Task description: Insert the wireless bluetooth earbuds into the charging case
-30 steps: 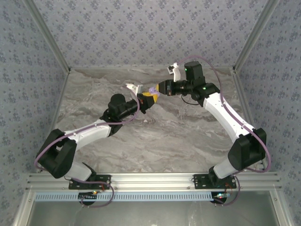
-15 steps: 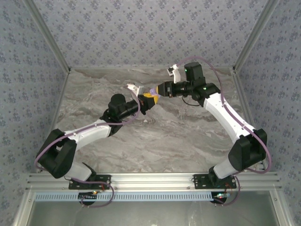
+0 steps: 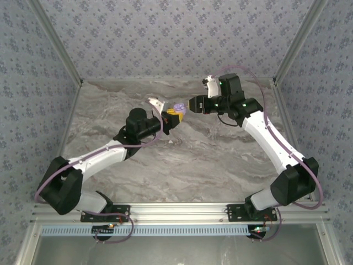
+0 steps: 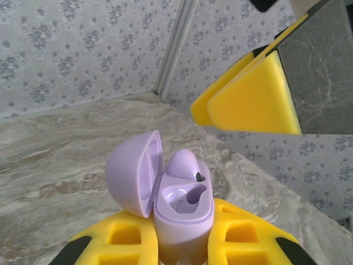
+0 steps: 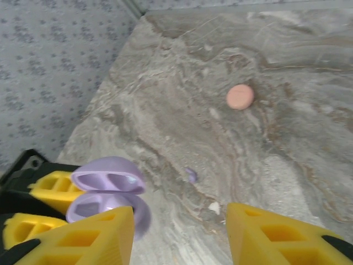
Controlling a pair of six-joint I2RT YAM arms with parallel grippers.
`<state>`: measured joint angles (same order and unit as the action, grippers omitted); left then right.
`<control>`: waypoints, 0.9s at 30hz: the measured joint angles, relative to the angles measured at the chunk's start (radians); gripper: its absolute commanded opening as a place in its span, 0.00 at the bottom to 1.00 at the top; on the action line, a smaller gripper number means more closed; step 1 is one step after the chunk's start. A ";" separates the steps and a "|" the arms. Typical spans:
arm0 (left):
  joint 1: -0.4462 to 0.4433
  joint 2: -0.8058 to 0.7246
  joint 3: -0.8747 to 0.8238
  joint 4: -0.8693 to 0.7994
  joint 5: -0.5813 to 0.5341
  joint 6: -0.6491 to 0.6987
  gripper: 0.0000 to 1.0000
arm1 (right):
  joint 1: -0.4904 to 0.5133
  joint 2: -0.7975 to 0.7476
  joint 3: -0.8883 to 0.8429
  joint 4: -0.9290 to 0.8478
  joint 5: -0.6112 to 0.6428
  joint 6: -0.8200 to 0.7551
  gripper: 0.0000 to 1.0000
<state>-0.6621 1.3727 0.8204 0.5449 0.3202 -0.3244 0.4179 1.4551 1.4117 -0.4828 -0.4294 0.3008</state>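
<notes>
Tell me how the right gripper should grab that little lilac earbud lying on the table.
Probably from straight above, pinching the lilac earbud across its narrower width: it lies low on the marble table, nothing touching it. The right gripper is open. Exact shape too small to tell.

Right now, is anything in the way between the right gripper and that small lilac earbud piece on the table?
Nothing visible. The lilac earbud piece lies uncovered on the table ahead of the open right gripper. The charging case, held in the left gripper, sits off to one side, and the salmon-pink disc lies farther off.
</notes>
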 measured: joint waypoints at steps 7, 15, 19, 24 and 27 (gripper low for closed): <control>0.000 -0.079 0.000 -0.154 -0.066 0.082 0.13 | 0.000 0.006 -0.019 -0.028 0.142 0.001 0.52; 0.000 -0.163 0.002 -0.307 -0.126 0.144 0.13 | 0.001 0.128 -0.057 -0.039 0.172 0.002 0.52; 0.000 -0.208 0.002 -0.364 -0.154 0.164 0.13 | 0.010 0.210 -0.061 -0.037 0.165 0.009 0.52; 0.000 -0.254 0.002 -0.415 -0.185 0.177 0.13 | 0.042 0.301 -0.060 -0.027 0.150 0.020 0.51; 0.001 -0.274 0.002 -0.438 -0.204 0.180 0.13 | 0.068 0.365 -0.045 -0.024 0.142 0.024 0.51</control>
<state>-0.6613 1.0985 0.8219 0.1066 0.1165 -0.1448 0.4858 1.8202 1.3666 -0.5068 -0.2878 0.3244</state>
